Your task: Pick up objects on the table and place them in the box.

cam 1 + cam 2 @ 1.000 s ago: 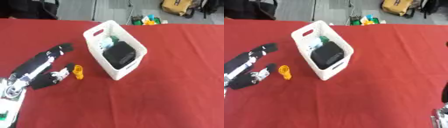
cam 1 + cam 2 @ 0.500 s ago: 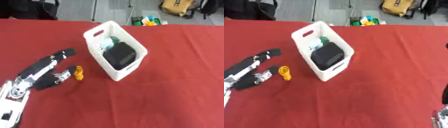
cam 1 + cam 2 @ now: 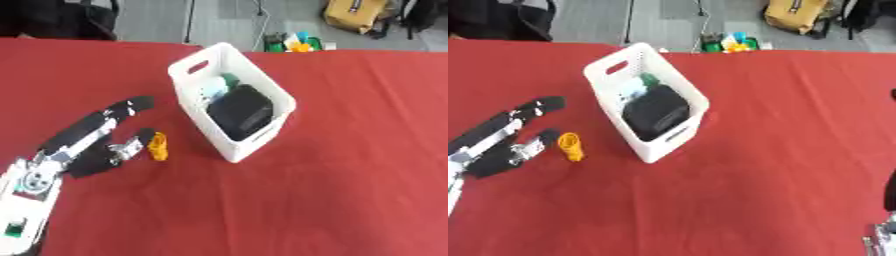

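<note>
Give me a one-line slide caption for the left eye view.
Left hand lies open beside a small orange object on the red table, near a white box already holding a black item.

**A test room, not a home**

From my seat this reads as a lab or workshop floor. My table (image 3: pixel 350 200) is draped in plain red cloth, set up as a staging surface. Beyond its far edge I see bare grey flooring (image 3: pixel 219 20), a thin metal stand leg (image 3: pixel 188 22), a tan bag (image 3: pixel 794 15) left on the ground, and a cluster of bright green and yellow items (image 3: pixel 730 42).
</note>
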You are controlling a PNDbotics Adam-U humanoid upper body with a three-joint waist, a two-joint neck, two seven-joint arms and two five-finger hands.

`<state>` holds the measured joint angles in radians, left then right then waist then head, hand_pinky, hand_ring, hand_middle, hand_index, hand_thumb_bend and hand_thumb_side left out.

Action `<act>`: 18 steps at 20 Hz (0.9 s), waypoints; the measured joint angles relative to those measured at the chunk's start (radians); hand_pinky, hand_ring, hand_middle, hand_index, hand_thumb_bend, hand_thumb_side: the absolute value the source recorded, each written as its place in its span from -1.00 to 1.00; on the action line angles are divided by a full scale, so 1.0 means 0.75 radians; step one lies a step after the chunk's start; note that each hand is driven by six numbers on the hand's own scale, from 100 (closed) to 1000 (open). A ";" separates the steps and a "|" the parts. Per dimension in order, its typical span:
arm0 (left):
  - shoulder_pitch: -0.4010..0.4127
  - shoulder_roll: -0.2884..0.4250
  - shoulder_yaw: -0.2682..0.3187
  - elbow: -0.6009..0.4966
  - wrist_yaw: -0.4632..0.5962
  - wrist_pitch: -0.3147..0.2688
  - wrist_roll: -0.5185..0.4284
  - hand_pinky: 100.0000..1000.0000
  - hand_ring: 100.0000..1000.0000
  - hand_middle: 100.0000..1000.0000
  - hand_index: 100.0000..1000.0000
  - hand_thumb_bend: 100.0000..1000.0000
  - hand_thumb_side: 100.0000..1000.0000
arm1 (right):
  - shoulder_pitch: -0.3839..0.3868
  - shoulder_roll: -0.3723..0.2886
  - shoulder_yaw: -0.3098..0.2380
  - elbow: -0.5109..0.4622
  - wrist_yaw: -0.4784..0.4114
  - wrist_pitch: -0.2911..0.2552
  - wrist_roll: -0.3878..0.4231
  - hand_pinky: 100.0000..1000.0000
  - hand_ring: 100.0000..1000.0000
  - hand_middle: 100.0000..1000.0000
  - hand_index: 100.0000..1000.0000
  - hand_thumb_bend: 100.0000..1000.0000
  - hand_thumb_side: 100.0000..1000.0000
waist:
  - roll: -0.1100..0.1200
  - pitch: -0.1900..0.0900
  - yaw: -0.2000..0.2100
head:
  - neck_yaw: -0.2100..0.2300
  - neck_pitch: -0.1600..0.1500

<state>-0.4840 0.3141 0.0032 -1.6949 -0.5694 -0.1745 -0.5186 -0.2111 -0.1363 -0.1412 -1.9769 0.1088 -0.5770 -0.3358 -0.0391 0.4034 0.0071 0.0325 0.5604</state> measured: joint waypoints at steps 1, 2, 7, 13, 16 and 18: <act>0.000 0.000 -0.001 0.007 -0.001 -0.001 -0.005 1.00 1.00 1.00 1.00 -0.68 1.00 | 0.000 0.000 0.000 0.000 -0.001 0.000 0.002 0.44 0.43 0.19 0.43 -1.00 0.99 | 0.000 0.002 0.000 | 0.000 0.000; 0.000 -0.001 -0.002 0.012 -0.001 -0.001 -0.013 1.00 1.00 1.00 1.00 -0.68 1.00 | 0.000 0.000 0.000 0.000 -0.001 0.001 0.004 0.44 0.43 0.19 0.43 -1.00 0.99 | 0.000 0.003 0.000 | 0.000 0.000; -0.001 -0.011 -0.011 0.033 0.008 0.007 -0.040 1.00 1.00 1.00 1.00 -0.68 1.00 | 0.000 0.001 0.000 0.000 -0.006 0.002 0.008 0.44 0.43 0.19 0.43 -1.00 1.00 | 0.000 0.006 -0.002 | 0.000 -0.002; -0.010 -0.011 -0.025 0.055 -0.016 0.002 -0.058 1.00 1.00 1.00 1.00 -0.68 1.00 | 0.000 0.001 0.000 0.000 -0.007 0.005 0.012 0.44 0.43 0.19 0.43 -1.00 1.00 | 0.000 0.007 -0.003 | 0.000 -0.010; -0.011 -0.011 -0.026 0.064 -0.034 -0.001 -0.063 1.00 1.00 1.00 1.00 -0.70 1.00 | 0.000 0.001 0.000 0.000 -0.008 0.007 0.013 0.44 0.43 0.19 0.43 -1.00 1.00 | -0.001 0.007 -0.003 | 0.000 -0.010; -0.011 -0.011 -0.026 0.068 -0.054 -0.002 -0.062 1.00 1.00 1.00 1.00 -0.72 1.00 | 0.000 0.001 0.001 0.000 -0.010 0.006 0.016 0.44 0.43 0.19 0.43 -1.00 1.00 | -0.001 0.007 -0.003 | 0.000 -0.010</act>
<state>-0.4925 0.3055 -0.0160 -1.6438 -0.6101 -0.1762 -0.5654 -0.2112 -0.1352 -0.1405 -1.9769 0.1014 -0.5725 -0.3240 -0.0399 0.4083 0.0048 0.0325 0.5527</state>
